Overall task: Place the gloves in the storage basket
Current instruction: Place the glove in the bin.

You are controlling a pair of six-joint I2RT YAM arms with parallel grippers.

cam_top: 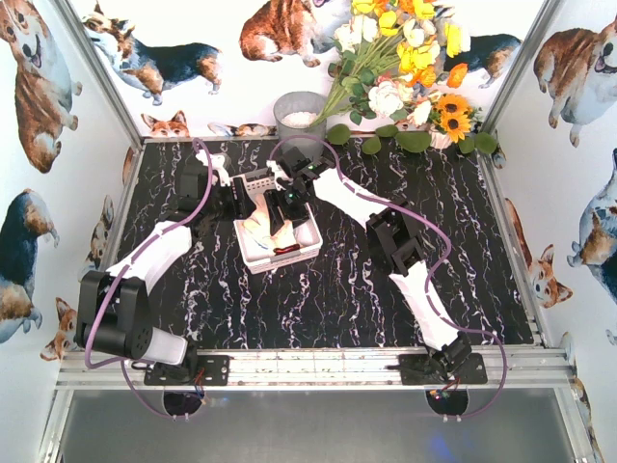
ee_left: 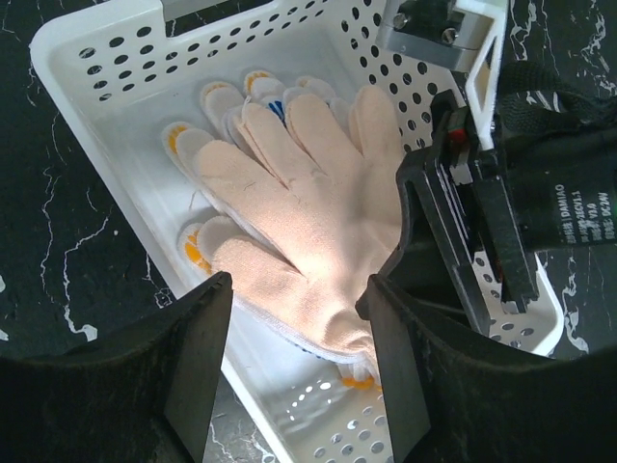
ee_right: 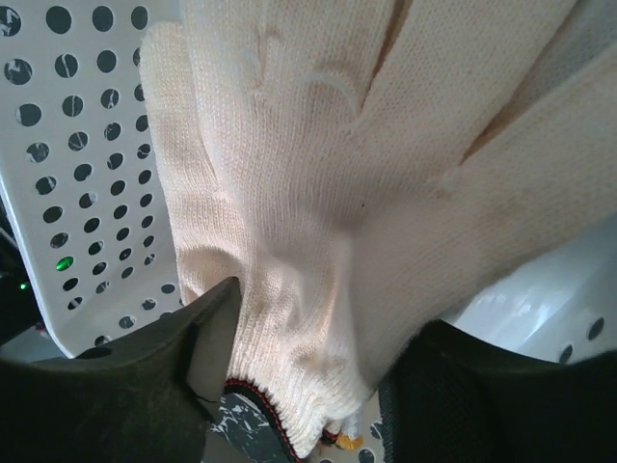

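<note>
The white perforated storage basket (cam_top: 307,253) sits mid-table and holds several gloves. In the left wrist view a beige glove (ee_left: 289,203) lies on top of white knit gloves with orange fingertips (ee_left: 193,145) inside the basket (ee_left: 77,48). My left gripper (ee_left: 299,318) is open and empty, just above the left side of the basket; it also shows in the top view (cam_top: 253,204). My right gripper (ee_right: 313,367) is open around the red-trimmed cuff of the beige glove (ee_right: 337,193), low inside the basket (ee_right: 87,193); it also shows in the top view (cam_top: 280,230).
A grey metal bucket (cam_top: 299,116) stands at the back, next to a bunch of flowers (cam_top: 405,68). Both arms meet over the basket, with the right gripper's body (ee_left: 453,231) close beside my left fingers. Black marble tabletop (cam_top: 337,299) lies around the basket.
</note>
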